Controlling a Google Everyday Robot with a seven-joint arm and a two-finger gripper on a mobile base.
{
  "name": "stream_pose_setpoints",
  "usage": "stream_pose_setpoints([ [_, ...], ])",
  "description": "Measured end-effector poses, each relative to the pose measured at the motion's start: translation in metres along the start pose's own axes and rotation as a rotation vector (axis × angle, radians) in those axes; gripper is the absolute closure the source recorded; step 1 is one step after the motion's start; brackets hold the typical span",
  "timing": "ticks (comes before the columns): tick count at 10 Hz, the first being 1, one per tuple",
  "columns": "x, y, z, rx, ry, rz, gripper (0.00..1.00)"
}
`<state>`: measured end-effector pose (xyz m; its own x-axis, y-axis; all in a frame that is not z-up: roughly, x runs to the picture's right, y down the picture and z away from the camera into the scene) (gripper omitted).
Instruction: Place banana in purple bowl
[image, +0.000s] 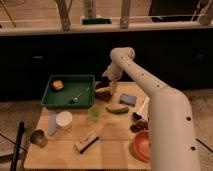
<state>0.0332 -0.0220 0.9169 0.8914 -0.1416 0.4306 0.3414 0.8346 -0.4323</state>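
Observation:
The purple bowl is small and almost black. It stands on the wooden table just right of the green tray. The banana shows as a short yellow-brown shape at the bowl's top, partly hidden by the gripper. My gripper hangs straight down over the bowl, right on top of the banana. The white arm reaches to it from the right front. The gripper is open and does not hold the banana.
The green tray holds an orange fruit and a spoon. On the table are a green curved vegetable, a blue block, a small green cup, a white cup, a metal cup, a wrapped bar and an orange-red bowl.

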Motion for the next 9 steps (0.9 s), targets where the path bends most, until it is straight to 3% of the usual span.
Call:
stream_pose_setpoints([
  [9,0.0034,-0.0005,-0.0022,-0.008,-0.009,-0.001,0.20],
])
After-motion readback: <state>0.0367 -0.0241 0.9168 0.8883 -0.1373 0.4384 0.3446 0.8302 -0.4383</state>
